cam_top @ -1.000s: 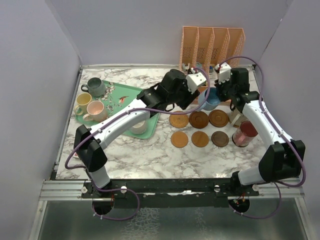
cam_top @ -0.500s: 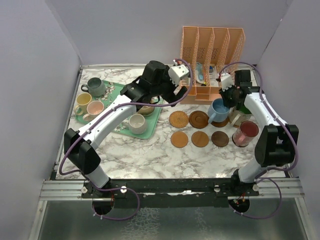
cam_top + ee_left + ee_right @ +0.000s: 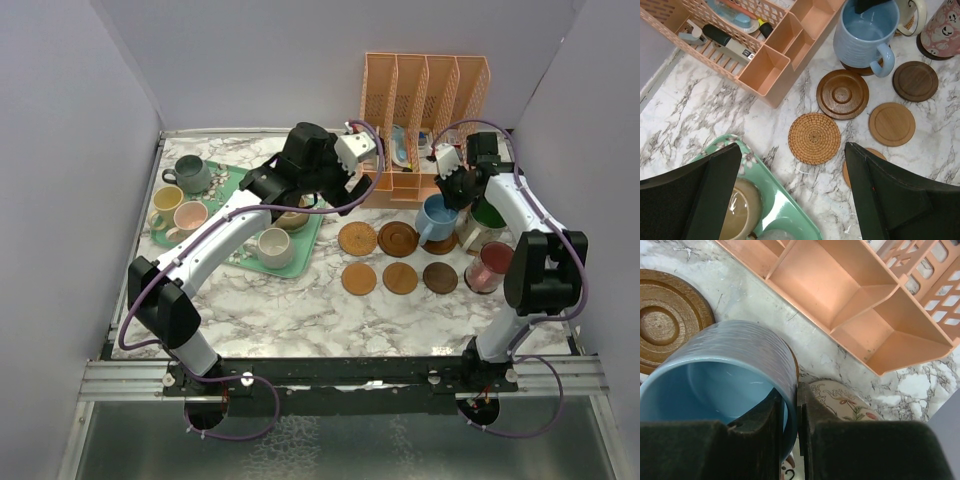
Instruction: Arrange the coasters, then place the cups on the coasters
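**Blue mug pinched by the rim at the coaster grid**

Top view: the right gripper [image 3: 447,192] clamps the rim of the light blue mug [image 3: 436,218] at the upper right spot of the wooden coasters [image 3: 400,277], right of centre. The mint-green tray [image 3: 235,195] at left holds a cream mug [image 3: 272,247].

Left wrist view: the left gripper [image 3: 792,155] hangs with its jaws spread wide, holding nothing. A tan mug [image 3: 740,205] sits in the tray at lower left. The peach organiser [image 3: 765,70] at upper left holds small office tools. The blue mug sits over a dark coaster [image 3: 860,68].

Right wrist view: one finger is inside the mug's wall and one outside.
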Motion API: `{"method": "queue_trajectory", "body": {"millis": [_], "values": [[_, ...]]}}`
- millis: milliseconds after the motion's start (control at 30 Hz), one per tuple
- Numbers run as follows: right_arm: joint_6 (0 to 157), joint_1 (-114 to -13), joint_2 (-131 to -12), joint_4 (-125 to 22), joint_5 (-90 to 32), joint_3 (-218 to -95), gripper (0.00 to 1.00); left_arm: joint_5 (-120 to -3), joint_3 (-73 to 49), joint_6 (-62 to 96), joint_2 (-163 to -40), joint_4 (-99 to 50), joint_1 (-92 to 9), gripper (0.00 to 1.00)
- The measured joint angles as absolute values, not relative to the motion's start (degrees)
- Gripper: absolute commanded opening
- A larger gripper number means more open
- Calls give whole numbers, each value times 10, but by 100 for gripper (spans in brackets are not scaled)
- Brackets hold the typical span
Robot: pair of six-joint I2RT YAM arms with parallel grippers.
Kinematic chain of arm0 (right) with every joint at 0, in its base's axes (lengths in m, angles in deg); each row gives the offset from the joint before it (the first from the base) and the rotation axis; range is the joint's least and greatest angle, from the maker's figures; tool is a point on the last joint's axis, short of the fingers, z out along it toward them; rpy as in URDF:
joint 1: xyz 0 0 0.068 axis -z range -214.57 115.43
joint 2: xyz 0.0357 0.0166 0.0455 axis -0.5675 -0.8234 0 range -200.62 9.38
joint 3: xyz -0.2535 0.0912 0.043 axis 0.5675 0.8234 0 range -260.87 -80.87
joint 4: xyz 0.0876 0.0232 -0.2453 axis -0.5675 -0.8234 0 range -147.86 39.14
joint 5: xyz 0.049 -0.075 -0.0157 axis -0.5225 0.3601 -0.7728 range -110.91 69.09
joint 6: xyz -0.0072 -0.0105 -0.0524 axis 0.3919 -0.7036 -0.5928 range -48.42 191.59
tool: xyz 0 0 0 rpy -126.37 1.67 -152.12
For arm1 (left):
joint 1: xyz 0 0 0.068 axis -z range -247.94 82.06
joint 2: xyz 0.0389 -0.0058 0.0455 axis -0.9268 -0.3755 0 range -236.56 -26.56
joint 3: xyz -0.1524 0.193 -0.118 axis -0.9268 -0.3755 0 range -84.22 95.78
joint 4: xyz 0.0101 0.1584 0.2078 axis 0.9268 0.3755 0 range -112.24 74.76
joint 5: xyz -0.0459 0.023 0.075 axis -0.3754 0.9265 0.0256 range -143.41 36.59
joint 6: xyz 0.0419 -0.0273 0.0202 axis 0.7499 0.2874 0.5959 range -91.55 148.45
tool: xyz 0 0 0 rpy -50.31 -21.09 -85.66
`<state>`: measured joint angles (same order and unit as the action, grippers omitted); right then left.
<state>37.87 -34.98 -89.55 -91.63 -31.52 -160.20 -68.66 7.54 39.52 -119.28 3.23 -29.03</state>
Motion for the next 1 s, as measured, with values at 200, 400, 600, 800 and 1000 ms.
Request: {"method": "queue_trajectory", "body": {"millis": [200, 400, 600, 800, 1000], "values": [[359, -343, -911, -922, -325, -1609, 1, -694, 71, 395, -1192, 32, -293, 88], [352, -337, -920, -926, -326, -1609, 1, -701, 69, 396, -1191, 32, -293, 88], [347, -337, -920, -926, -326, -1609, 1, -710, 69, 396, -1190, 32, -294, 88], [338, -334, -921, -925, -326, -1609, 1, -713, 69, 396, -1190, 32, -294, 88], [332, -333, -922, -924, -326, -1602, 1, -715, 68, 396, -1190, 32, -296, 88]]}}
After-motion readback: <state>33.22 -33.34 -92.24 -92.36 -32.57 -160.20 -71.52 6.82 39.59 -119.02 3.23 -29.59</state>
